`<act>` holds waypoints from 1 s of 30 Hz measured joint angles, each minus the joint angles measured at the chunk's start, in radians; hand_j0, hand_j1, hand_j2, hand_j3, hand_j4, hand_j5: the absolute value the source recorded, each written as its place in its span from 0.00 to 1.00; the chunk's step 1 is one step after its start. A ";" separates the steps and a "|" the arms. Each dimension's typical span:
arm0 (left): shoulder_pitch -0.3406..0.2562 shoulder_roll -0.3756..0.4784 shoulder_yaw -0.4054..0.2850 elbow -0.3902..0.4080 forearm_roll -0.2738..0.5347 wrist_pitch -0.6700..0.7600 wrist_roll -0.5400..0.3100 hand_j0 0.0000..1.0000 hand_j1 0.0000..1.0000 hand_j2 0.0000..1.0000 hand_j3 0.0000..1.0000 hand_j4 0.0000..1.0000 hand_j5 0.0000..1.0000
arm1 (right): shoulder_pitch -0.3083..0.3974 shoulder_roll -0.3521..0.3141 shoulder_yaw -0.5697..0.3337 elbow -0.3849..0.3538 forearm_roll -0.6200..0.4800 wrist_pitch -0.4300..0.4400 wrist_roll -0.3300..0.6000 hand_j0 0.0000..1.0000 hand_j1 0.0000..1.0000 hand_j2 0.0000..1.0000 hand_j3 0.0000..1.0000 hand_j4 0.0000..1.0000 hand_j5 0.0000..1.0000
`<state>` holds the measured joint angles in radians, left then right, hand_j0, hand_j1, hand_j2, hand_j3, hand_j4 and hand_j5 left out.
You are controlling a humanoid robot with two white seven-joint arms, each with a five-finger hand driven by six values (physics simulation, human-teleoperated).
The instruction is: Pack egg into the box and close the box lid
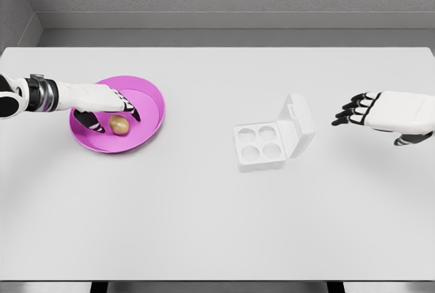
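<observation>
A brown egg (119,124) lies in a magenta bowl (151,93) on the left of the table. My left hand (112,107) reaches over the bowl, fingers spread downward just above and beside the egg, not closed on it. A white egg box (260,146) with its four cups bare sits right of centre, its lid (298,123) standing open on the right side. My right hand (360,109) hovers to the right of the box, apart from the lid, fingers relaxed and holding nothing.
The white table (204,218) stretches wide in front of the bowl and box. A grey wall runs behind its far edge.
</observation>
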<state>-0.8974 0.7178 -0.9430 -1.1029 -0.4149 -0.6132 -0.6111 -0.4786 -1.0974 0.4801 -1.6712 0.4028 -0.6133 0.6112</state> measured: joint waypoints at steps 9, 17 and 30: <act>0.012 -0.002 0.008 0.000 0.014 0.018 0.007 0.73 0.73 0.73 0.73 0.73 0.73 | -0.002 -0.001 -0.001 -0.016 -0.001 0.000 0.000 1.00 1.00 1.00 1.00 1.00 1.00; 0.012 -0.002 0.008 -0.001 0.012 0.019 0.008 0.60 0.60 0.60 0.60 0.60 0.60 | -0.002 -0.002 -0.001 -0.016 -0.002 0.000 0.000 1.00 1.00 1.00 1.00 1.00 1.00; 0.018 0.003 0.007 -0.016 0.003 0.014 0.008 0.46 0.46 0.46 0.46 0.46 0.46 | -0.002 -0.004 -0.001 -0.016 -0.002 0.000 0.000 1.00 1.00 1.00 1.00 1.00 1.00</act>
<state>-0.8790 0.7211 -0.9363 -1.1188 -0.4119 -0.5990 -0.6035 -0.4801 -1.1015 0.4791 -1.6873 0.4012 -0.6133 0.6112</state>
